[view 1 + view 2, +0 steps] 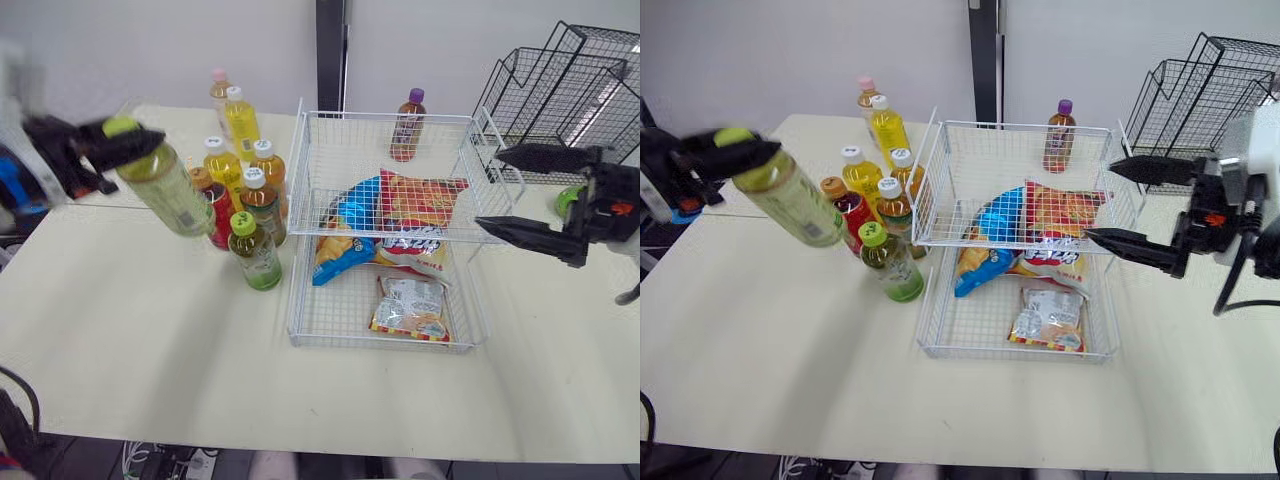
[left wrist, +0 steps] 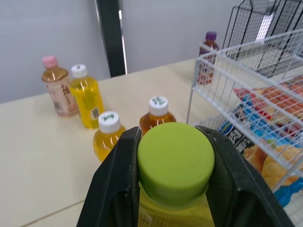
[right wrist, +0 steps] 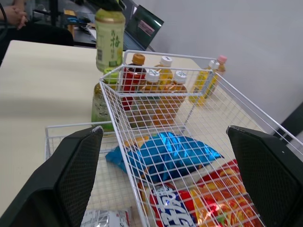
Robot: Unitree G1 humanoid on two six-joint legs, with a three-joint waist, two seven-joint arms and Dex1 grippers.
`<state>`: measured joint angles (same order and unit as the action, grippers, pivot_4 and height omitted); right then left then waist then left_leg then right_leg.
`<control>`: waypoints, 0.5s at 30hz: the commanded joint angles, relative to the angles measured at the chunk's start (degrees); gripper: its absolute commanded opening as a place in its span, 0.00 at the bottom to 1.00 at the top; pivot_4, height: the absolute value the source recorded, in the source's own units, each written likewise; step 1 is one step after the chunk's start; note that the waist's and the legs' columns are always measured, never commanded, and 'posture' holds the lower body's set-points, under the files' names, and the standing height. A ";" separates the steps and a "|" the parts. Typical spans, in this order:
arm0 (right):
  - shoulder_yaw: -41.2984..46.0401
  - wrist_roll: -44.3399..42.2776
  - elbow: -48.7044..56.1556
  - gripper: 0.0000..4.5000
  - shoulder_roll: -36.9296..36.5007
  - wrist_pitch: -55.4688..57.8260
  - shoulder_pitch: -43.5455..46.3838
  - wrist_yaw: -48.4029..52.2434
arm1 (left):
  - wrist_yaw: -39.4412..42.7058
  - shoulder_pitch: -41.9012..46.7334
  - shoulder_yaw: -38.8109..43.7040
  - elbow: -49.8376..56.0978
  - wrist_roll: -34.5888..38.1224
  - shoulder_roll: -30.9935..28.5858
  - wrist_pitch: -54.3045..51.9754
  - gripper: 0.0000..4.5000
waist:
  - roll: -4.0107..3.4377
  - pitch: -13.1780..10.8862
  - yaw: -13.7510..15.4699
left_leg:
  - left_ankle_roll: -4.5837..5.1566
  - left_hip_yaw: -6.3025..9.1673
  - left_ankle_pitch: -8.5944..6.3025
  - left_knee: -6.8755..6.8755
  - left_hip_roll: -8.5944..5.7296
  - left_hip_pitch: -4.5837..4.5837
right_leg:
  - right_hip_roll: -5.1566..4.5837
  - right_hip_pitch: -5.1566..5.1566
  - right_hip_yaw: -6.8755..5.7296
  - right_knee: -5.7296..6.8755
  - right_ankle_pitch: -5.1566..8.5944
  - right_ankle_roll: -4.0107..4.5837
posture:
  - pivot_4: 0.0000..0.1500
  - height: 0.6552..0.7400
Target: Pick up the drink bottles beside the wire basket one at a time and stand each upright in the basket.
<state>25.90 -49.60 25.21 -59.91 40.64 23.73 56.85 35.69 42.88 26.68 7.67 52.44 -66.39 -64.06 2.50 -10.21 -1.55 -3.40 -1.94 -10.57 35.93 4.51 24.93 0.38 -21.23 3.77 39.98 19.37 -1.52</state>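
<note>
My left gripper (image 1: 118, 143) is shut on the neck of a green tea bottle (image 1: 165, 186) with a lime cap (image 2: 175, 161), held tilted in the air left of the white wire basket (image 1: 315, 215). Several more bottles (image 1: 245, 195) stand clustered on the table beside the basket's left wall, with a green-capped one (image 1: 255, 252) nearest the front. A purple-capped bottle (image 1: 407, 125) stands behind the basket. My right gripper (image 1: 510, 190) is open and empty, hovering just right of the basket.
Snack bags (image 1: 400, 225) lie inside the basket, with a small packet (image 1: 410, 308) on its lower floor. Black wire racks (image 1: 560, 85) stand at the back right. The cream table (image 1: 130, 340) has open room at the front left.
</note>
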 commanded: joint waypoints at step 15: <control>19.10 -0.72 8.06 1.00 2.08 2.19 -18.21 -5.89 | 23.72 59.78 -29.62 -42.74 -17.16 20.70 6.89 0.31 | -0.09 -0.10 0.19 | 0.00 -0.02 0.00 0.05 -0.06 0.26 | 0.10 -0.16 0.00 0.01 0.10 -0.19 | 1.00 1.00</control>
<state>42.15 -50.26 31.63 -57.81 43.26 5.69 52.08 56.96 98.16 -3.75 -32.82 36.97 -46.08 -60.29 2.41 -10.32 -1.36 -3.40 -1.96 -10.57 35.98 4.43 25.23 0.47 -21.41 3.79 39.98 19.46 -1.70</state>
